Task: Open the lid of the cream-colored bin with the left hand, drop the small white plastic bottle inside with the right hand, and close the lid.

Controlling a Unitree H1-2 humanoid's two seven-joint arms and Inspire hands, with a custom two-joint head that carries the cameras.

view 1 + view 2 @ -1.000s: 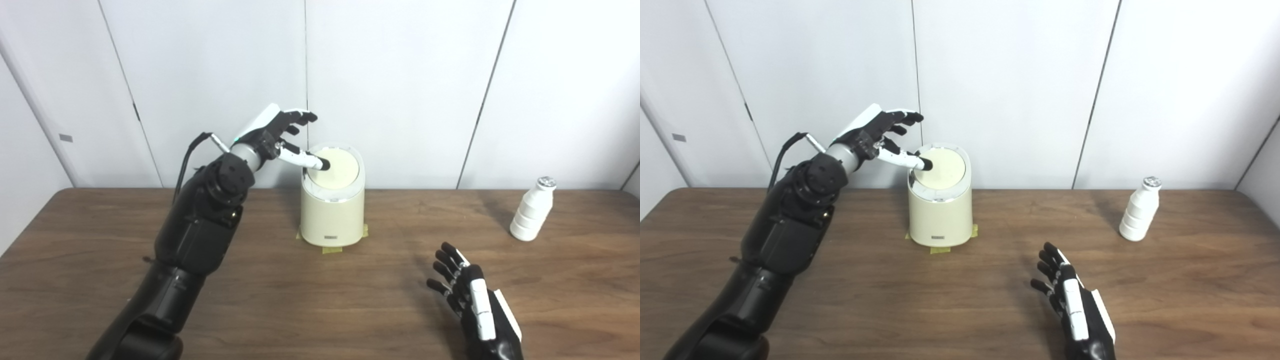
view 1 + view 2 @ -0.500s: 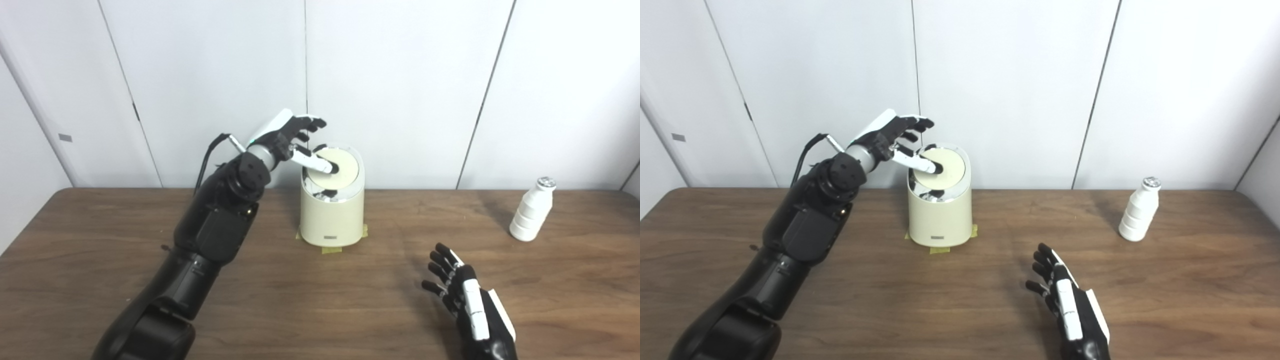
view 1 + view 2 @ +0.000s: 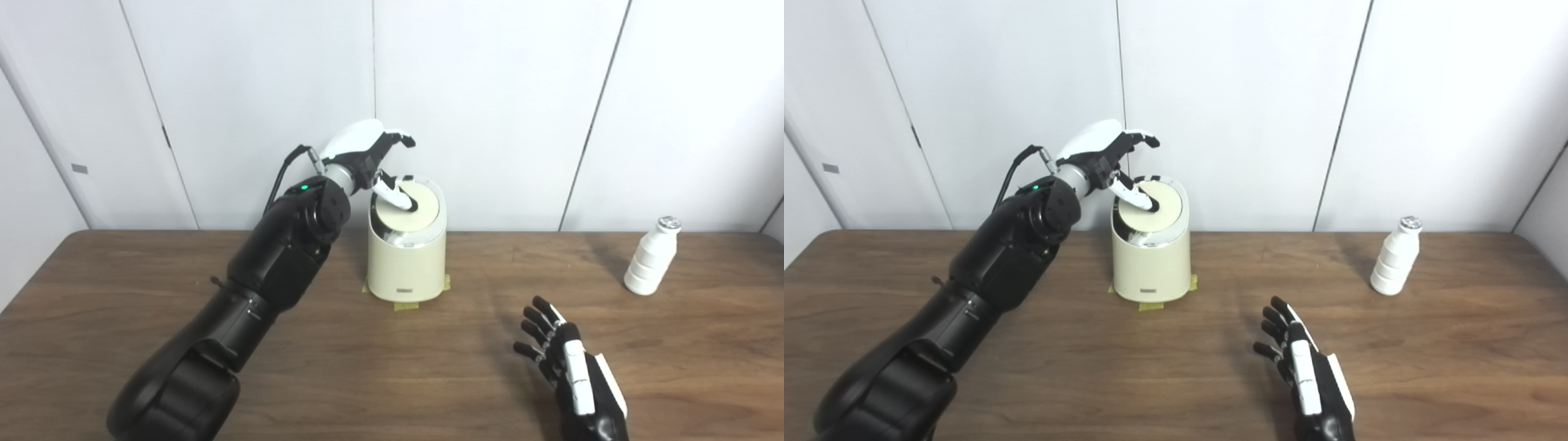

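Small white plastic bottle (image 3: 650, 256) upright, probably light, tippy: best gripped mid-body. Right hand (image 3: 572, 373) spread, empty; left hand (image 3: 373, 159) fingers apart, pressing lid (image 3: 409, 211).

The counter (image 3: 122, 294) showed dark wood grain, matt. The bin (image 3: 406, 269) looked smooth cream plastic, its lid (image 3: 416, 214) ringed by a glossy, mirror-like band. The bottle (image 3: 650, 260) was white plastic, silvery-capped.

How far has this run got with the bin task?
Nothing is finished. In hand: the left hand presses a fingertip on the lid of the bin, which still looks shut. Left: the bottle stands untouched at far right, the right hand open and empty; then drop, close.
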